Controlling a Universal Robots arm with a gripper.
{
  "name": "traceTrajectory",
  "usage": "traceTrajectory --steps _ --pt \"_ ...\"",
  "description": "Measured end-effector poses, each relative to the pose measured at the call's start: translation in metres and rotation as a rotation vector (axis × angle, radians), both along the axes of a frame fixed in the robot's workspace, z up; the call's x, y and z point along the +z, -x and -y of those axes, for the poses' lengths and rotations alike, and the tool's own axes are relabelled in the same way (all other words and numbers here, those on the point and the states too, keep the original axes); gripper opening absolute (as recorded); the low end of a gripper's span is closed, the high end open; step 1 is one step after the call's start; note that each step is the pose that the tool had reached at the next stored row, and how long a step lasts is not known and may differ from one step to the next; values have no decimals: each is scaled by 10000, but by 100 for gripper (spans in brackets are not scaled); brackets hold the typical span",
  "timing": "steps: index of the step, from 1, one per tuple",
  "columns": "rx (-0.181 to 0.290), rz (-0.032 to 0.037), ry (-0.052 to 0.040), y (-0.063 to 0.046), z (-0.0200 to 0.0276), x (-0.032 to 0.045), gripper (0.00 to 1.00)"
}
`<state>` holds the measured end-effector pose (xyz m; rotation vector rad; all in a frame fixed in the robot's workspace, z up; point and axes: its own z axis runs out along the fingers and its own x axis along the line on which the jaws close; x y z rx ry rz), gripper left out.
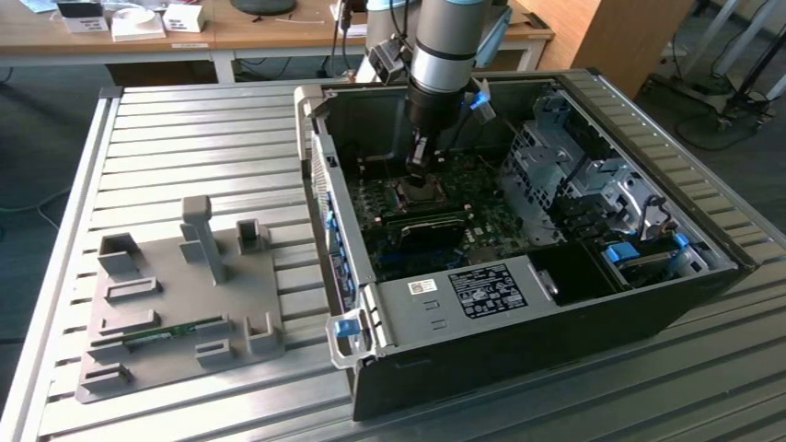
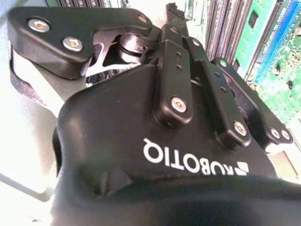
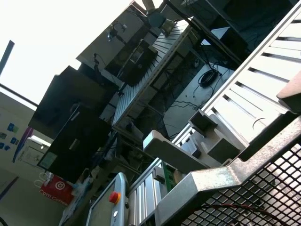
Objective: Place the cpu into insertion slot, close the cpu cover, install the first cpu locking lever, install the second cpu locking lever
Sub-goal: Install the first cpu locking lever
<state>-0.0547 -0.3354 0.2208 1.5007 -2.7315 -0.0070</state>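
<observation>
In the exterior view my gripper reaches straight down into the open computer case, its tip right at the socket area of the motherboard. The second wrist view shows the black gripper from close behind, its fingers drawn together over the board, and what lies between the tips is hidden. The cpu shows in its socket just below the tip. I cannot make out the cpu cover or the locking levers around the gripper tip.
Case walls and a drive cage hem in the gripper. Green memory slots run beside it. A grey fixture plate with a green memory stick lies on the slatted table at the exterior view's left.
</observation>
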Motion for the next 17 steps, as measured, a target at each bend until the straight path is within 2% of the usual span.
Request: traceTrajectory --steps 17 --pt "322 0 -1 0 0 -1 11"
